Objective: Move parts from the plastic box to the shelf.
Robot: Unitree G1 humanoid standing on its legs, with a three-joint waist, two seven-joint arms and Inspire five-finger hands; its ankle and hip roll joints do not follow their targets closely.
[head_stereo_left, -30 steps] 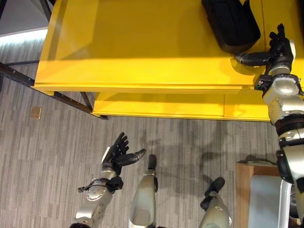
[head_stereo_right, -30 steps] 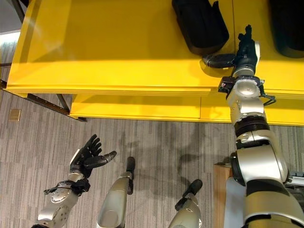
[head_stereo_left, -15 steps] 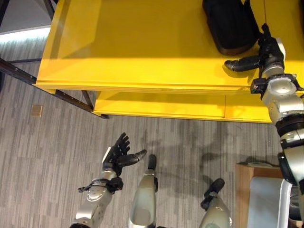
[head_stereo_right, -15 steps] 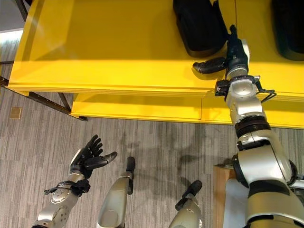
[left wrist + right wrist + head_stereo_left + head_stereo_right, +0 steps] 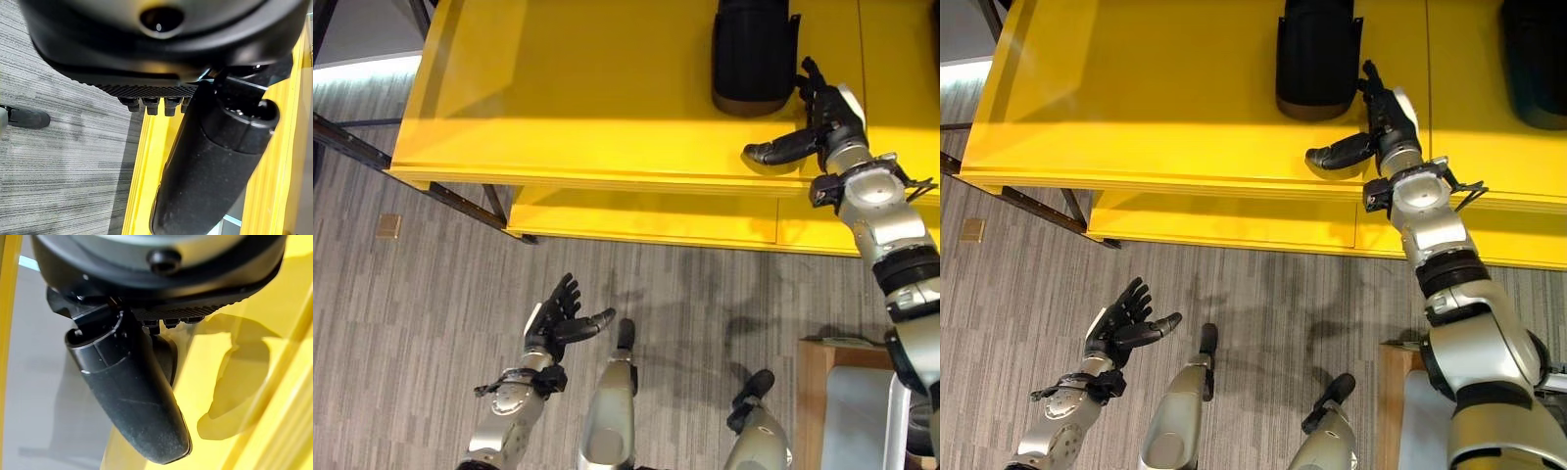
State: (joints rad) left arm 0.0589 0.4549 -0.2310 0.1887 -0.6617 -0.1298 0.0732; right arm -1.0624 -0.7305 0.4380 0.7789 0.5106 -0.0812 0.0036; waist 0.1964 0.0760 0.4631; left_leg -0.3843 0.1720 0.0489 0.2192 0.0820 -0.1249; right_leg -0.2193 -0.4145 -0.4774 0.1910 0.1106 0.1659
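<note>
Big yellow shelf [image 5: 558, 88] stands over grey striped carpet [image 5: 411, 323]. A black part [image 5: 751, 54] sits on its top, right hand [image 5: 822, 122] relaxed just beside it. Left hand [image 5: 553, 318] hangs low, fingers spread, empty.

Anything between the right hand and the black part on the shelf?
Nothing: in the right eye view the right hand sits right beside the black part on the yellow shelf.
</note>
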